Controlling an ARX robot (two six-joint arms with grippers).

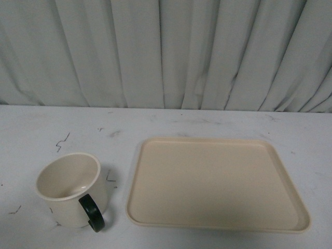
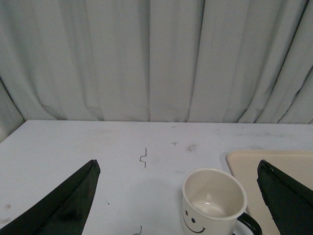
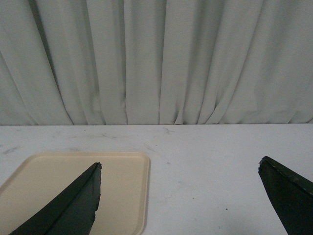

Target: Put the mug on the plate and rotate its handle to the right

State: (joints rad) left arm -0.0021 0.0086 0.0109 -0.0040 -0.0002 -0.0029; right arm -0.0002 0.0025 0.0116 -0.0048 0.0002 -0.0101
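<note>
The cream mug (image 1: 70, 188) stands upright on the white table, left of the plate (image 1: 215, 181), not touching it. Its black handle (image 1: 92, 212) points toward the near edge, slightly right. The plate is bare. In the left wrist view the mug (image 2: 212, 200) shows its smiley face, with the handle (image 2: 249, 224) at its lower right, and the plate's corner (image 2: 244, 164) beside it. My left gripper (image 2: 178, 166) is open, above and on the near side of the mug. My right gripper (image 3: 180, 166) is open over the table, with the plate (image 3: 122, 186) under one fingertip. Neither arm shows in the front view.
A pleated grey curtain (image 1: 166, 52) hangs along the table's far edge. The white tabletop (image 1: 171, 122) carries small dark scuff marks (image 1: 62, 140).
</note>
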